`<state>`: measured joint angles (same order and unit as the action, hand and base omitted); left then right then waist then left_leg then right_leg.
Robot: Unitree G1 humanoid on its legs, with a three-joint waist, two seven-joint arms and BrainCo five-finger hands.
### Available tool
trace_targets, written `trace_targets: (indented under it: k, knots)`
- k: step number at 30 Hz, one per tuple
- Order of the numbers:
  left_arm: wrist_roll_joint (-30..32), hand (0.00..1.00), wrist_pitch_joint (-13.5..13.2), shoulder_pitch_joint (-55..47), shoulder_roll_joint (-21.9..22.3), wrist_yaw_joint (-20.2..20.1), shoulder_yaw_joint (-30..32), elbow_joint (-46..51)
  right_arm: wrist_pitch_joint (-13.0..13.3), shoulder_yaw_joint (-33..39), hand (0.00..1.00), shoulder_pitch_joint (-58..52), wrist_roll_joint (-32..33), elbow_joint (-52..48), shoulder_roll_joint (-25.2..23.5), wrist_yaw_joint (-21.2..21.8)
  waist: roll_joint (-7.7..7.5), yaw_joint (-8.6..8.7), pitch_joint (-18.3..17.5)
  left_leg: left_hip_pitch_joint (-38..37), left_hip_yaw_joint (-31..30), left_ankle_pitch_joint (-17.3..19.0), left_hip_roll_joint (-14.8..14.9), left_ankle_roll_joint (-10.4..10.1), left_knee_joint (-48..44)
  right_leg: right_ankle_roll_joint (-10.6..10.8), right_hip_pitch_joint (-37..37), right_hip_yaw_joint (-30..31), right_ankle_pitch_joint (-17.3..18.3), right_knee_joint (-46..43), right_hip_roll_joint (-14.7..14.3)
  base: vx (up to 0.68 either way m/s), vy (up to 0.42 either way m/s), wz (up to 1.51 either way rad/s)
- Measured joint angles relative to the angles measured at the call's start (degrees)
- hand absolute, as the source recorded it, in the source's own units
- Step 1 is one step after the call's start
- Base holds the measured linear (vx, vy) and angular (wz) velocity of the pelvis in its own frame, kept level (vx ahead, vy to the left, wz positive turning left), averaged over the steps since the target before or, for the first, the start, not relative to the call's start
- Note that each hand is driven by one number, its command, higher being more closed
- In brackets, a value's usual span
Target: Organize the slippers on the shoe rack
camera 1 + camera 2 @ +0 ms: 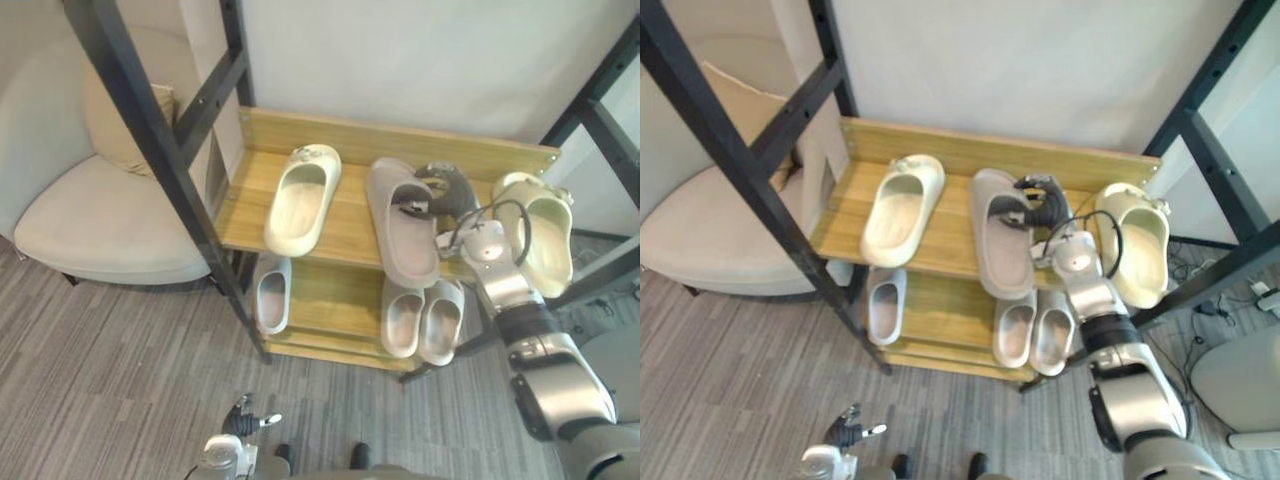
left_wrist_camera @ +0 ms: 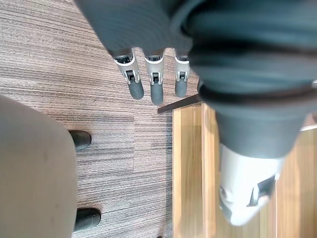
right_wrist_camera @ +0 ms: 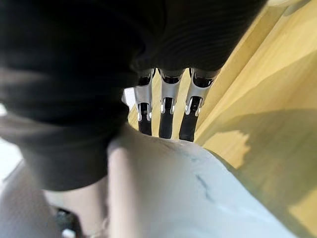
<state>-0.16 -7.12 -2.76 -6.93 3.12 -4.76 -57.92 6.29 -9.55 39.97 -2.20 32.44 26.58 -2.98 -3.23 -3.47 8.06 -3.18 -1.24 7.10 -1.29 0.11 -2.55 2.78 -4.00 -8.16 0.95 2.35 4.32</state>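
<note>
Left eye view: on the shoe rack (image 1: 300, 130) top shelf the grey-beige slipper (image 1: 400, 240) lies between left cream slipper (image 1: 300, 200) and right cream slipper (image 1: 545, 235), and is gripped by the right hand (image 1: 440, 190). Sorting is judged partly done, with the cream pair still unjoined

Left wrist view: left hand (image 2: 154, 79) fingers are straight and slightly spread, nothing held

Right wrist view: fingers (image 3: 166, 111) are slightly apart, curled over the grey-beige slipper

Two-shelf wooden shoe rack (image 1: 400, 140). On top: cream slipper (image 1: 302, 198), taupe slipper (image 1: 400, 240), second cream slipper (image 1: 547, 235) at the right end. Below: single grey slipper (image 1: 271, 292), grey pair (image 1: 422, 318).
</note>
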Motion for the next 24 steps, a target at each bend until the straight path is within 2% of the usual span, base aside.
trace_targets:
  k: [4, 16, 24]
  knots:
    - [0.00, 0.00, 0.04, 0.02, -0.08, 0.00, -0.19, 0.00, 0.06, 0.02, 1.00, -0.15, 0.09, -0.82, 0.04, 0.05, -0.07, 0.07, 0.05, -0.59, 0.59, 0.00, 0.03, 0.00, 0.38, 0.01, -0.10, 0.61, 0.00, -0.06, 0.00, 0.00, 0.000, -0.07]
    - [0.08, 0.00, 0.07, -0.12, -0.09, -0.11, -0.23, -0.05, 0.72, 0.68, 1.00, -13.91, 2.36, -23.15, 0.40, 1.93, -0.07, 0.92, 0.05, -0.85, 0.51, 0.04, -0.07, 0.04, -0.02, 0.26, -0.39, 0.66, 0.17, -0.33, 0.28, 0.00, 0.000, 0.00]
    - [0.17, 0.00, 0.06, -0.27, -0.12, -0.95, -0.24, -0.67, 4.58, 5.49, 1.00, -19.41, 5.18, -38.88, -0.92, 2.01, 0.16, 2.05, -0.09, -1.57, 0.63, 0.05, 0.02, 0.06, -0.67, 0.34, -0.90, 0.94, 0.22, -1.16, 0.62, -0.04, -0.010, -0.01]
